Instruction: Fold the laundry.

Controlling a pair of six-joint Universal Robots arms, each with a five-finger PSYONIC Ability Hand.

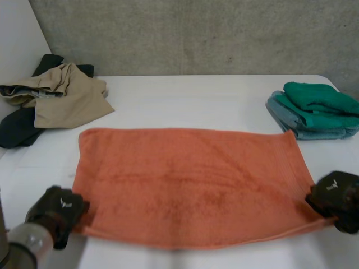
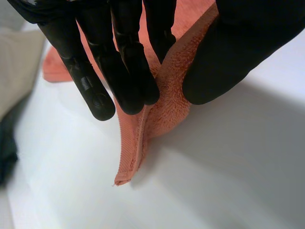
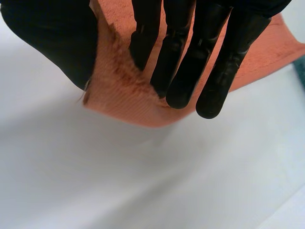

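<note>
An orange towel (image 1: 190, 182) lies spread flat across the white table (image 1: 190, 95). My left hand (image 1: 56, 210) is at the towel's near left corner. In the left wrist view straight fingers (image 2: 128, 71) and thumb pinch that orange corner (image 2: 167, 105), lifting it slightly off the table. My right hand (image 1: 335, 197) is at the near right corner. There its fingers (image 3: 190, 62) and thumb pinch the towel's corner (image 3: 119, 90) between them.
A heap of beige and dark clothes (image 1: 50, 98) lies at the far left of the table. A stack of folded green and blue-grey towels (image 1: 317, 109) sits at the far right. A grey concrete wall stands behind the table.
</note>
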